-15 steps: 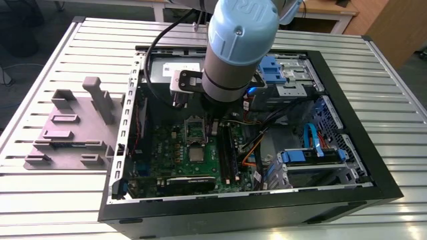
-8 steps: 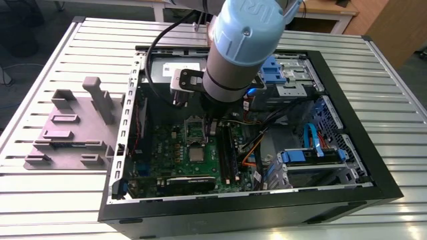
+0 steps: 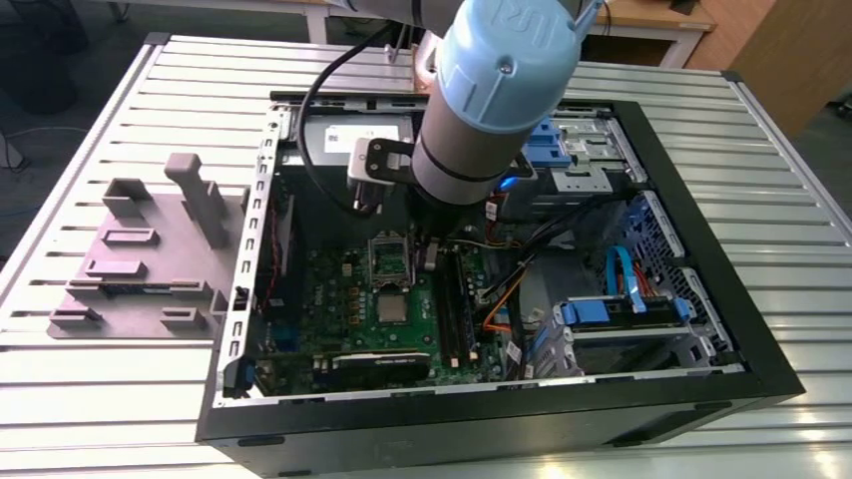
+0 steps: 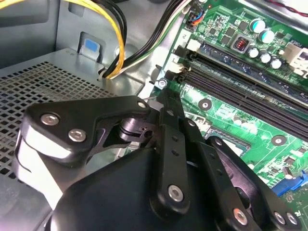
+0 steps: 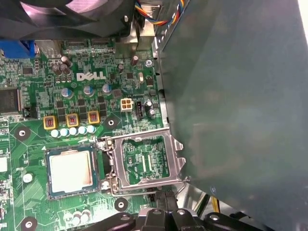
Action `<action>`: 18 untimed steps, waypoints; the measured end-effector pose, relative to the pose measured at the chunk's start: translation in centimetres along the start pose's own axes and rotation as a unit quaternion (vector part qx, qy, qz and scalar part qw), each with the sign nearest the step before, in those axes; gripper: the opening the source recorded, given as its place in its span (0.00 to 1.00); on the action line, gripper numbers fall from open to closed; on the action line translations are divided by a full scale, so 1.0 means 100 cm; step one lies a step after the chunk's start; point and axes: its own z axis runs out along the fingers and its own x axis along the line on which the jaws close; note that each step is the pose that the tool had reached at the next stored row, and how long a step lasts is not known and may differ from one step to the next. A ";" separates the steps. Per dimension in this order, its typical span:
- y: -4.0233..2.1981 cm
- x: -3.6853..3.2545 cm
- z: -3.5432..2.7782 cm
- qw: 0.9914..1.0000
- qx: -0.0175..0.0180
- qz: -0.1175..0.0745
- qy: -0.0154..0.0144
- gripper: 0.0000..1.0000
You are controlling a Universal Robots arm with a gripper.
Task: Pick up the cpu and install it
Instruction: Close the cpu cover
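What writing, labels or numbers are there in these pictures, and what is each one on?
White logo lettering on the green motherboard: a brand mark, not quoted.
Small white component codes across the motherboard: too small to read.
Raised lettering on the arm's blue cap: cut off, unreadable.
The cpu: no legible marking on its shiny top.
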 end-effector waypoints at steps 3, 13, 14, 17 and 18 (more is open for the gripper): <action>-0.0002 0.0003 0.0015 1.000 0.000 0.000 0.000 0.11; 0.0018 0.0010 0.0037 1.000 0.001 0.000 0.000 0.11; 0.0019 0.0010 0.0037 1.000 0.001 0.000 0.000 0.11; 0.0023 0.0011 0.0038 1.000 0.001 0.000 0.000 0.11; 0.0028 0.0011 0.0039 1.000 0.001 0.000 0.000 0.11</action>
